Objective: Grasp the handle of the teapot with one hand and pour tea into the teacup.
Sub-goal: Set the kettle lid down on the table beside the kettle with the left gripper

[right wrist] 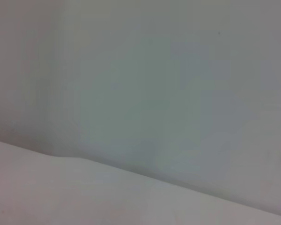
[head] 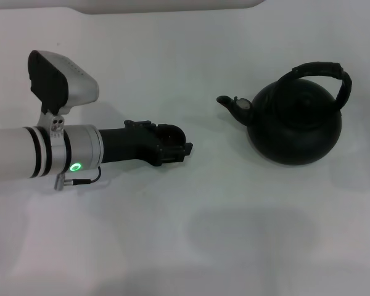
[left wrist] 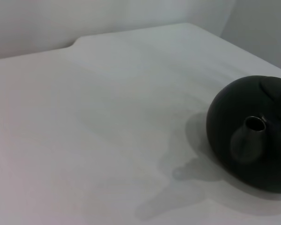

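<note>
One arm is at work: the left arm reaches in from the left edge of the white surface (head: 172, 246), its left pincer (head: 184, 150) hanging low over the middle and aimed toward the right side. Whether the fingers stand open or shut cannot be told from here; a dark teacup is seen in their hold. The right pincer is not in view; its wrist camera shows only a bare wall and a strip of surface.

The teapot (head: 294, 126) sits upright toward the right edge, clear of the left pincer with open surface between them. Its spout (head: 234, 106) points back at the left pincer, and the left wrist view looks straight into the spout mouth. The handle (head: 320, 73) arches over the top, untouched. No tea can be seen in any view.

Step in hand, by judgement: setting down the teacup already grasped. The next move likely calls for opening the fingers to let go of the teacup.
</note>
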Robot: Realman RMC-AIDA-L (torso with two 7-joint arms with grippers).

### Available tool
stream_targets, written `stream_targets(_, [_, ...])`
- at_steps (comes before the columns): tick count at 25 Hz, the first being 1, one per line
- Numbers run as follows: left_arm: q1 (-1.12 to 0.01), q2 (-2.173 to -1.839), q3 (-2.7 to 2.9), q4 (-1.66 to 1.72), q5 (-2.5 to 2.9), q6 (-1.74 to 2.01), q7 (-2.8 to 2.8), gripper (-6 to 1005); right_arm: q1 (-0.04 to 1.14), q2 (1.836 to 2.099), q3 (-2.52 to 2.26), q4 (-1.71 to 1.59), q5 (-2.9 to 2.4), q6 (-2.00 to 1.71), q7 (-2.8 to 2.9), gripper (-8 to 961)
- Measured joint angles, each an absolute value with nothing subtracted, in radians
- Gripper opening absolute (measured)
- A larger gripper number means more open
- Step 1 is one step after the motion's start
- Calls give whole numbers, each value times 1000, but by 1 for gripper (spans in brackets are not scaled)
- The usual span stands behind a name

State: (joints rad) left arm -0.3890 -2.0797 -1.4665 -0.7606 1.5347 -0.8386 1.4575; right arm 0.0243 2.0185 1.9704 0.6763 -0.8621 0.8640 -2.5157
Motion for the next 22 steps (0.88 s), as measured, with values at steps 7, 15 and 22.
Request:
stream_targets(7, [-393,-2079,-1463,-748,1539,-815,1459,712,25,2019,1971,675,-862,864,-2516,616])
stream_targets(15, [-396,-2080,-1454,-741,1537,-801,1459,711,27,2019,1971,675,-862,865,-2516,616])
stream_targets(22, [-432,-2080,-1455,-690,1525,-796,1470,712,28,2019,1971,675,-862,865,-2516,616])
